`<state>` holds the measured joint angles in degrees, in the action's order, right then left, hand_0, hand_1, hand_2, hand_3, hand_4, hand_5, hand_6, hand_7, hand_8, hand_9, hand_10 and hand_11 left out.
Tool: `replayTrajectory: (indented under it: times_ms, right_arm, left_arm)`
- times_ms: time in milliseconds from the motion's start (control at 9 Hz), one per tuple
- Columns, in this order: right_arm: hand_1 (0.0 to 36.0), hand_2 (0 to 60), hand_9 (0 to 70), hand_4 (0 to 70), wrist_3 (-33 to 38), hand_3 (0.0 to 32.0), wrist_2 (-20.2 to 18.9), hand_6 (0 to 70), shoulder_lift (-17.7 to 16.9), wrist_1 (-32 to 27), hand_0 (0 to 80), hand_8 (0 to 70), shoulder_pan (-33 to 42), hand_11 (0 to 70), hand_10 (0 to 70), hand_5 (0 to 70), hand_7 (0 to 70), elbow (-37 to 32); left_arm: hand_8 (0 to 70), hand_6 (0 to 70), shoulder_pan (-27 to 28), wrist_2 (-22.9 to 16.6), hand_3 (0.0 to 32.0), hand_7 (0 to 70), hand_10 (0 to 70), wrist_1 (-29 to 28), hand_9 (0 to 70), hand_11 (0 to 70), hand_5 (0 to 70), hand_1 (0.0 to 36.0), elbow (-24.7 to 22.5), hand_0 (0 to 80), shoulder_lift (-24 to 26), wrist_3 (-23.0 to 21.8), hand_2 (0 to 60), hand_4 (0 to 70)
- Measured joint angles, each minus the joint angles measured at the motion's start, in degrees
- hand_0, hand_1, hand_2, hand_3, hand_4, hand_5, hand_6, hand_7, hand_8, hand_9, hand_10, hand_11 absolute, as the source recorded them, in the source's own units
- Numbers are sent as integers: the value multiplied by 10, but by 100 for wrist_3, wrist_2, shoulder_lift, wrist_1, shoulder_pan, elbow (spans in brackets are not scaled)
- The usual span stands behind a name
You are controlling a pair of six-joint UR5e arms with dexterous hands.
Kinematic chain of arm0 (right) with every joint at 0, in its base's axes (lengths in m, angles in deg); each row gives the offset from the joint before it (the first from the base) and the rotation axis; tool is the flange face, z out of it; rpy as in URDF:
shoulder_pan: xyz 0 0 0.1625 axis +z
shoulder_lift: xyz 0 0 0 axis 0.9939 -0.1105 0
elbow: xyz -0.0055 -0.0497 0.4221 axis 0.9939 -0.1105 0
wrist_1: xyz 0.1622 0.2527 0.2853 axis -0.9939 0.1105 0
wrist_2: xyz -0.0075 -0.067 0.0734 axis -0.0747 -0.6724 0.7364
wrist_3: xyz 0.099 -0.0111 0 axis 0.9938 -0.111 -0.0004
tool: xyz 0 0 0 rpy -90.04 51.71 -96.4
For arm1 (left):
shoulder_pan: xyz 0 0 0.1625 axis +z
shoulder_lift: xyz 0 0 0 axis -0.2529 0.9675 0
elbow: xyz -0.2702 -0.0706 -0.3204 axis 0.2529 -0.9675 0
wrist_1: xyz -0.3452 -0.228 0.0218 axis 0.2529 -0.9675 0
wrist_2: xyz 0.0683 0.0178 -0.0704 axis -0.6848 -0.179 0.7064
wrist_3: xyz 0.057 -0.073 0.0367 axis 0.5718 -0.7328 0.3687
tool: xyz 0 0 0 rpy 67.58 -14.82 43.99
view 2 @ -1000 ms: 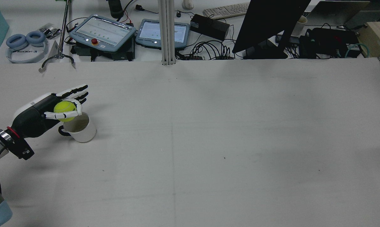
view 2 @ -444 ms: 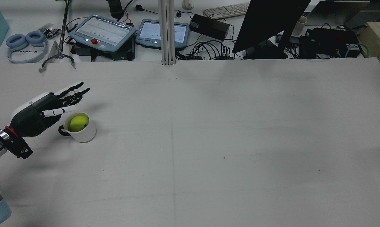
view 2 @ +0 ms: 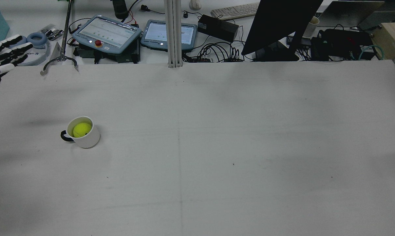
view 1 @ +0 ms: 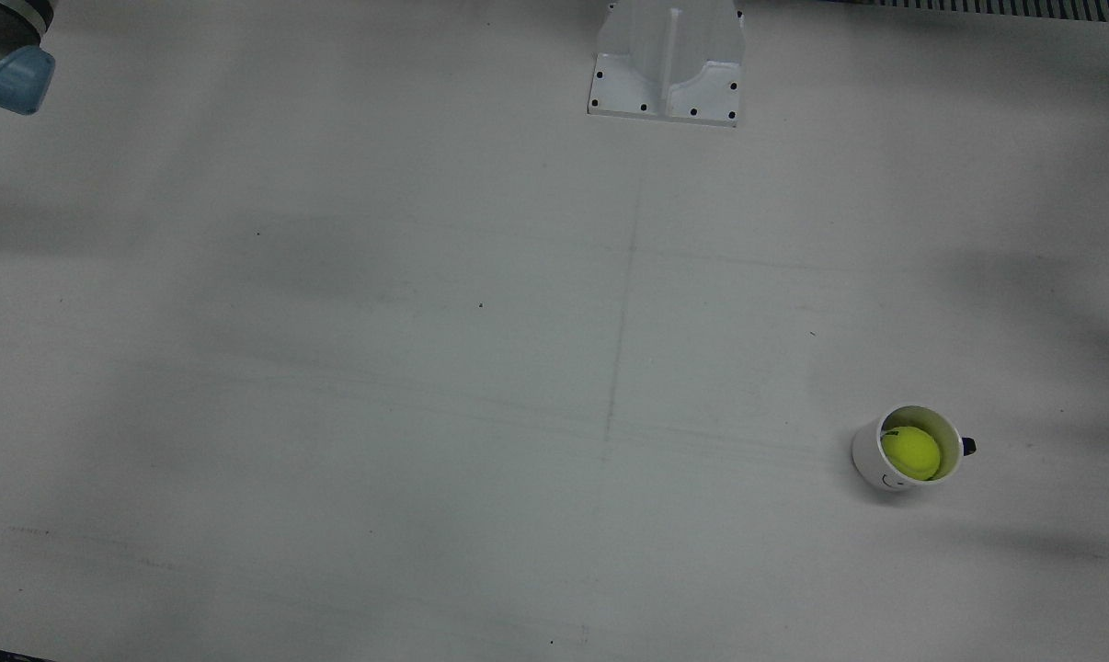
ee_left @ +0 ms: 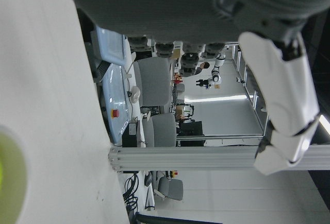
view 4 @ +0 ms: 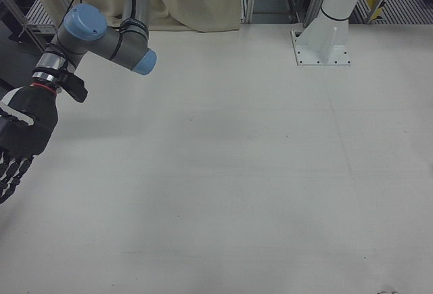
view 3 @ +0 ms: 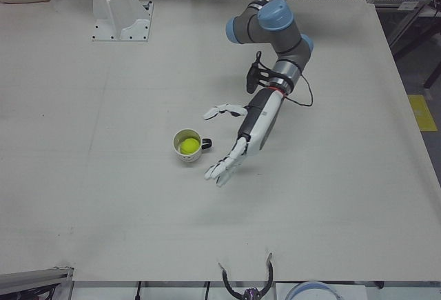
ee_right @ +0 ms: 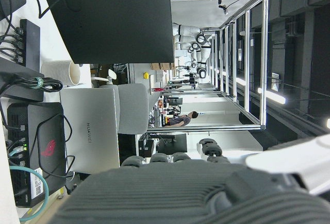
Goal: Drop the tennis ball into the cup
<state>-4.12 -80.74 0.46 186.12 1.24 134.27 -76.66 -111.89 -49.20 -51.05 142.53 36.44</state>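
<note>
The yellow tennis ball (view 2: 82,129) lies inside the white cup (view 2: 86,139), which stands upright on the table's left side in the rear view. Both also show in the front view, ball (view 1: 910,452) in cup (view 1: 872,460), and in the left-front view, ball (view 3: 187,146) in cup (view 3: 189,156). My left hand (view 2: 2,57) is open and empty, fingers spread, well away from the cup at the rear view's left edge. In the left-front view it (view 3: 238,141) hangs beside the cup. My right hand (view 4: 17,142) is open and empty at the far side of the table.
The operators' desk beyond the table's far edge holds two tablets (view 2: 107,32), headphones (view 2: 37,41), cables and a black monitor (view 2: 279,23). A white pedestal (view 1: 667,60) stands at the table's robot side. A yellow-green blur (ee_left: 6,180) sits at the left hand view's edge.
My left hand let go of the tennis ball, which dropped into the cup. The hand then opened fully and drew away to the far left, off the cup.
</note>
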Motion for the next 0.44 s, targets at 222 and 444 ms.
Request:
replayTrajectory:
  times_ms: [222,444]
  right_arm:
    - [0,0,0,0,0,0,0,0,0,-2,0,0,0,0,0,0,0,0]
    - [0,0,0,0,0,0,0,0,0,-3,0,0,0,0,0,0,0,0]
  left_arm:
    - [102,332,-938,-227,0,101,83,-132,64,131,99,127,-85,460,-345,30,235,143]
    - [99,298,-1424,-370,0,141,94,-281,78,146,92,131,-106,463,-676,32,232,172]
